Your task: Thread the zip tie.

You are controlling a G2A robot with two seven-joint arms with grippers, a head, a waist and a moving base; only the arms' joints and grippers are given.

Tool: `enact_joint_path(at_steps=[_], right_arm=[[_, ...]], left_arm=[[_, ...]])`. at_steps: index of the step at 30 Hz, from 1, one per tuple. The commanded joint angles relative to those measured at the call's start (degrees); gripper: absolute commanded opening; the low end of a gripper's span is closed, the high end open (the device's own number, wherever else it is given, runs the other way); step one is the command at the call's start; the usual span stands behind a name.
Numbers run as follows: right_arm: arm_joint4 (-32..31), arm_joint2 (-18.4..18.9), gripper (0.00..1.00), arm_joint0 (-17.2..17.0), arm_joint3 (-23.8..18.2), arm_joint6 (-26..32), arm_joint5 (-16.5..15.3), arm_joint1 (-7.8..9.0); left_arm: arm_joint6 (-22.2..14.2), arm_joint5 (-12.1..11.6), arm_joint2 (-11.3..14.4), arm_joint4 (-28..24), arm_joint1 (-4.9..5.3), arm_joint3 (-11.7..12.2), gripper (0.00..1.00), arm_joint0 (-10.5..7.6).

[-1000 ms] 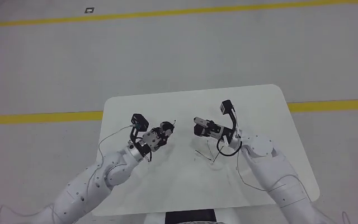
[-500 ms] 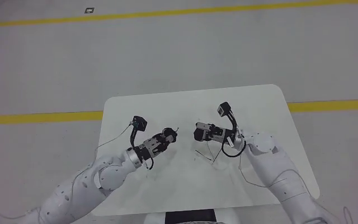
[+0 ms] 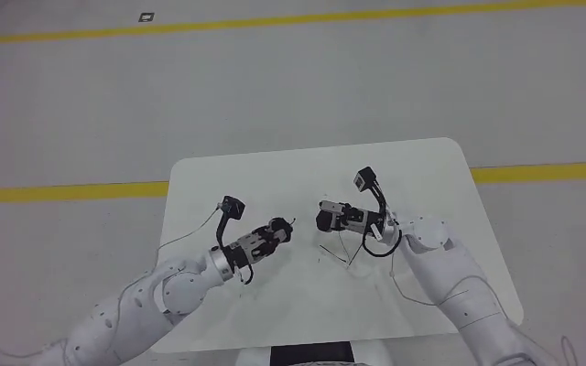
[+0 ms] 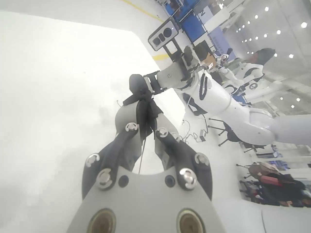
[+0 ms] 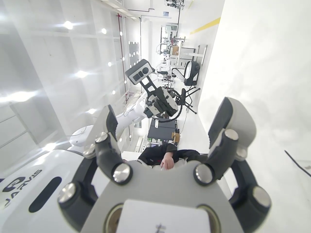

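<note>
A thin black zip tie (image 4: 143, 132) is pinched between the fingers of my left gripper (image 4: 142, 112), which is shut on it. In the top view this gripper (image 3: 275, 231) hovers over the table's middle, with the tie's end (image 3: 287, 221) sticking out toward the other arm. My right gripper (image 3: 322, 218) faces it from a short gap away. In the right wrist view its jaws (image 5: 167, 120) stand wide open with nothing between them. The left wrist view shows the right gripper (image 4: 136, 83) just past the tie's end.
Loose black zip ties (image 3: 337, 252) lie on the white table (image 3: 421, 174) under the right arm; one (image 5: 296, 161) shows beside the right gripper. The table has rounded corners and bare room at the far side and the right.
My left gripper has shifted a little toward the right arm and nearer the table's front, with the tie in it. The right gripper has dropped slightly toward it.
</note>
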Motion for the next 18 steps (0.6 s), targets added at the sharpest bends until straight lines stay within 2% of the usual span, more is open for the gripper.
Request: enact_joint_path(at_steps=[1, 3, 12, 16, 18], right_arm=[[0.0, 0.0, 1.00, 0.0, 0.0, 0.0, 0.0, 0.00], [0.0, 0.0, 1.00, 0.0, 0.0, 0.0, 0.0, 0.00], [0.0, 0.0, 1.00, 0.0, 0.0, 0.0, 0.0, 0.00], [0.0, 0.0, 1.00, 0.0, 0.0, 0.0, 0.0, 0.00], [0.0, 0.0, 1.00, 0.0, 0.0, 0.0, 0.0, 0.00]], left_arm=[[-2.7, 0.0, 0.1, -5.0, -0.15, 0.4, 0.00, 0.31], [-6.2, 0.0, 0.0, -7.6, -0.13, 0.4, 0.00, 0.45], [-12.0, 0.0, -4.1, -13.0, 0.17, 0.0, 0.00, 3.68], [-15.6, 0.0, -6.9, -16.5, -0.28, -0.1, 0.00, 5.32], [-17.7, 0.0, -8.2, -17.7, -0.69, -0.9, 0.00, 6.01]])
